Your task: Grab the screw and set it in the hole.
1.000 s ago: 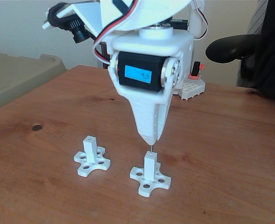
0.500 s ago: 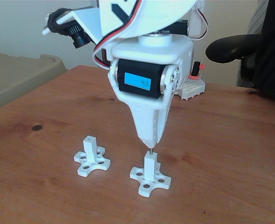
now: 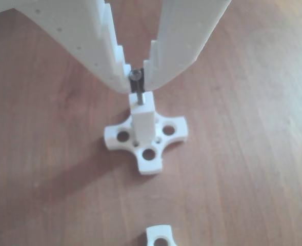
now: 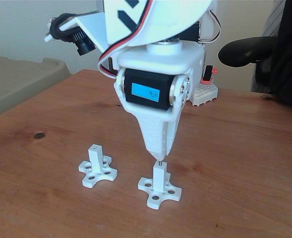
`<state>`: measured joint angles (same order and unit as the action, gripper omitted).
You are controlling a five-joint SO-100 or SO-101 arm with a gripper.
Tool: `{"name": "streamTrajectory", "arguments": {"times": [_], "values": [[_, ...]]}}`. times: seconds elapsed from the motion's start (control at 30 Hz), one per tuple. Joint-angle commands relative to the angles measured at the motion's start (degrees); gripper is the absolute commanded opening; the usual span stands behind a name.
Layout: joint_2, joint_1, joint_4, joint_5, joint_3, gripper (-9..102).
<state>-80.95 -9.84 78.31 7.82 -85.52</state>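
Note:
My white gripper [image 3: 138, 79] [image 4: 158, 154] points straight down and is shut on the screw [image 3: 137, 83], a thin dark shaft with a shiny round head pinched between the fingertips. The screw's lower end [image 4: 159, 161] enters the top of a white post on a cross-shaped base [image 3: 146, 134] [image 4: 159, 188]. Only part of the shaft is inside the post's hole. A second white post on its own base [image 4: 97, 168] stands to the left in the fixed view, and its edge [image 3: 160, 236] peeks in at the bottom of the other view.
The wooden table [image 4: 245, 163] has a dark spot [image 4: 38, 135] at the left. A white block with an orange part [image 4: 205, 89] sits behind the arm. A beige bin [image 4: 17, 82] stands off the table's left, and a dark chair [image 4: 264, 49] at the right.
The gripper has come down a little, pushing the screw deeper into the post, so less of the shaft shows between the fingertips and the post's top.

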Motion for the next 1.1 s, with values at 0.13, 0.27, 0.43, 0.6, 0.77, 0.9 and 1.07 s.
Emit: {"name": "streamTrajectory", "arguments": {"times": [0.13,0.27,0.43,0.6,0.77,0.9,1.07], "values": [[-1.4,0.3,-0.5,0.2,4.9,-2],[-1.4,0.3,-0.2,0.4,5.0,1],[-1.4,0.3,0.4,0.5,5.1,4],[-1.4,0.3,0.8,0.5,5.2,5],[-1.5,0.4,1.6,0.3,5.3,6],[-1.8,0.5,2.6,0.1,5.5,7],[-2.1,0.8,3.0,-0.1,5.7,8]]}}
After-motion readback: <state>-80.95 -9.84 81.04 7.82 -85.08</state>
